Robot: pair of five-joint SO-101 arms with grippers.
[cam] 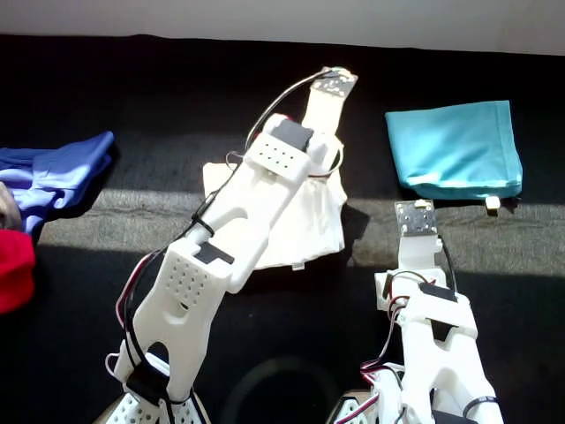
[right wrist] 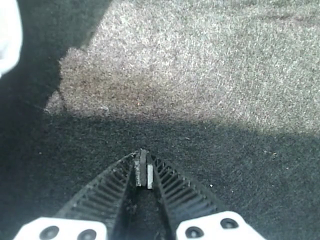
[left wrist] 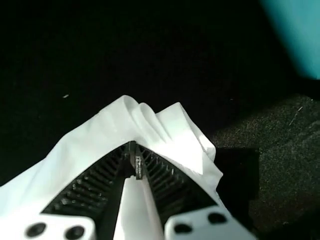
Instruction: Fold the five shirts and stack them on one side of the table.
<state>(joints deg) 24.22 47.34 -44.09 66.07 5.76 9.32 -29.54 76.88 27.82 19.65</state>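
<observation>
Fabric of white shirt (left wrist: 165,135) sits pinched in left gripper (left wrist: 136,167), presumably for folding; right gripper (right wrist: 143,172), at its five o'clock, is clenched empty.

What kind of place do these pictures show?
Probably a robot lab bench: the left arm and right arm stand at a dark table, with a white shirt, a folded teal shirt and a blue shirt on it.

Bare table (cam: 366,132) between white shirt (cam: 305,225) and teal shirt (cam: 455,148); blue shirt (cam: 53,172), red shirt (cam: 13,269) crowd left edge.
</observation>
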